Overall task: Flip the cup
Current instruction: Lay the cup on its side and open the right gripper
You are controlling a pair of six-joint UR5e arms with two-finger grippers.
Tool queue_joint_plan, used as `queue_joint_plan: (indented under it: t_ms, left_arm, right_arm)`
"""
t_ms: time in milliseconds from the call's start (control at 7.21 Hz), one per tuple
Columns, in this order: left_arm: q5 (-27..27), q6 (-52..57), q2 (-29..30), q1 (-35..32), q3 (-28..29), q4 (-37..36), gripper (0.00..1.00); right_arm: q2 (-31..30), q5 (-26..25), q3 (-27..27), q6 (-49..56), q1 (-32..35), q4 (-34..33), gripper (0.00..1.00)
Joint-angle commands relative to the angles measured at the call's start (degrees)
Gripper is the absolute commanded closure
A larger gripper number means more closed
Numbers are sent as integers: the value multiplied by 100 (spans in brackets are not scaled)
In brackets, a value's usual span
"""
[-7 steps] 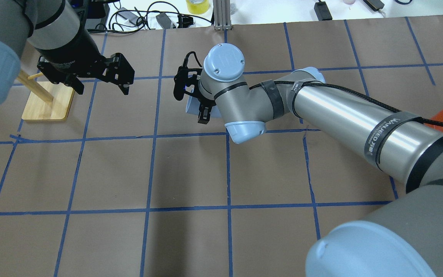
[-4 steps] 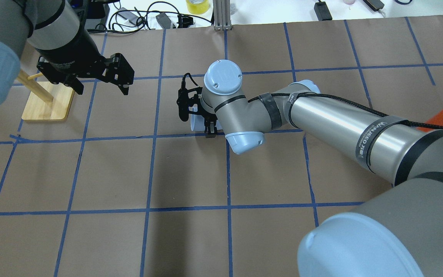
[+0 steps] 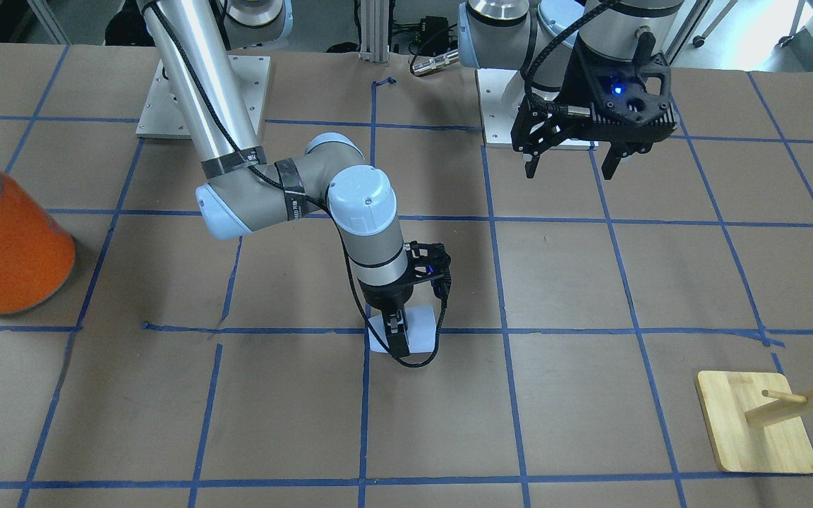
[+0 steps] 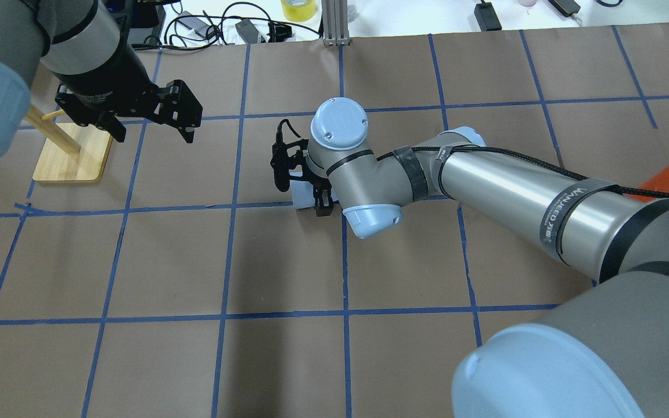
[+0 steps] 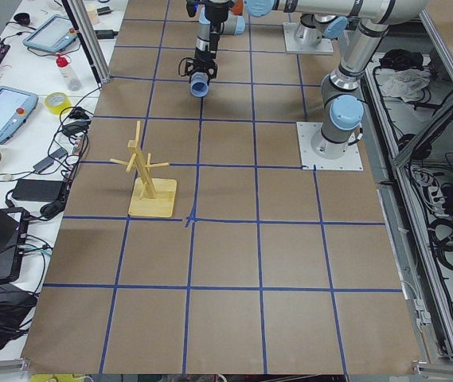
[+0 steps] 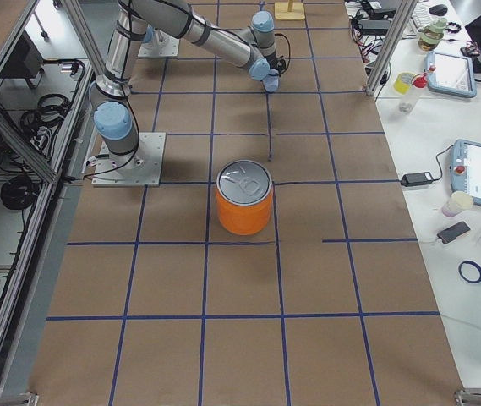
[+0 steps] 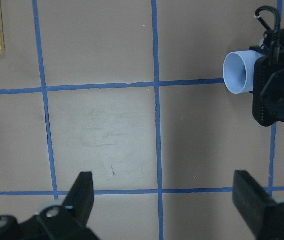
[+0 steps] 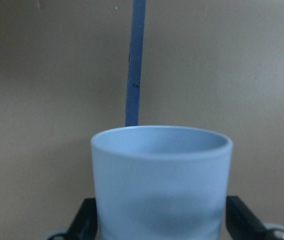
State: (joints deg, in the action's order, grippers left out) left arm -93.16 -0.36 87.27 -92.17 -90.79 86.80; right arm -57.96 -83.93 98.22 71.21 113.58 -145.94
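The pale lavender-blue cup [image 3: 418, 332] is on its side between the fingers of my right gripper [image 3: 398, 340], low over a blue tape line near the table's middle. The fingers [image 8: 86, 216] are opening around its body. The cup's open mouth [image 7: 236, 73] points away from the wrist. It also shows in the overhead view [image 4: 301, 195] and fills the right wrist view [image 8: 161, 175]. I cannot tell whether it touches the table. My left gripper [image 4: 154, 134] is open and empty, hovering apart from the cup, near the wooden rack.
A large orange can with a silver top [image 3: 4, 243] stands at the robot's right side of the table. A wooden peg rack on a square base [image 4: 73, 154] stands beside my left gripper. Brown paper with blue tape lines covers the table [image 4: 282, 261].
My right gripper has moved the cup toward the robot's side and lower, down to the blue tape line. The left arm has not moved.
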Motion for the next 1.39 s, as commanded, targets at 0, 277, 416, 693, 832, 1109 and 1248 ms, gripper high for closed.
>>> queue_joint_plan:
  t_ms: [0, 277, 416, 693, 832, 1109, 1248]
  left_arm:
    - [0, 0, 0, 6, 0, -5, 0]
    - [-9, 0, 0, -2, 0, 3, 0]
    - [0, -8, 0, 6, 0, -5, 0]
    - [17, -8, 17, 6, 0, -197, 0]
    - [35, -52, 35, -2, -8, -260, 0]
    - [35, -52, 35, -2, -8, -251, 0]
    - [26, 0, 35, -2, -9, -260, 0]
  right_arm:
    - [-580, -27, 92, -63, -107, 422, 0]
    - [-1861, -36, 84, -614, -824, 1325, 0]
    - [-2398, -36, 84, -696, -1386, 1775, 0]
    - [-3060, -27, 5, -906, -2319, 2349, 0]
    - [-3254, -36, 5, -1055, -2532, 2620, 0]
    - [-3432, -158, -30, -2122, -2595, 2877, 0]
    - [-3484, -490, -283, -3173, -2587, 3496, 0]
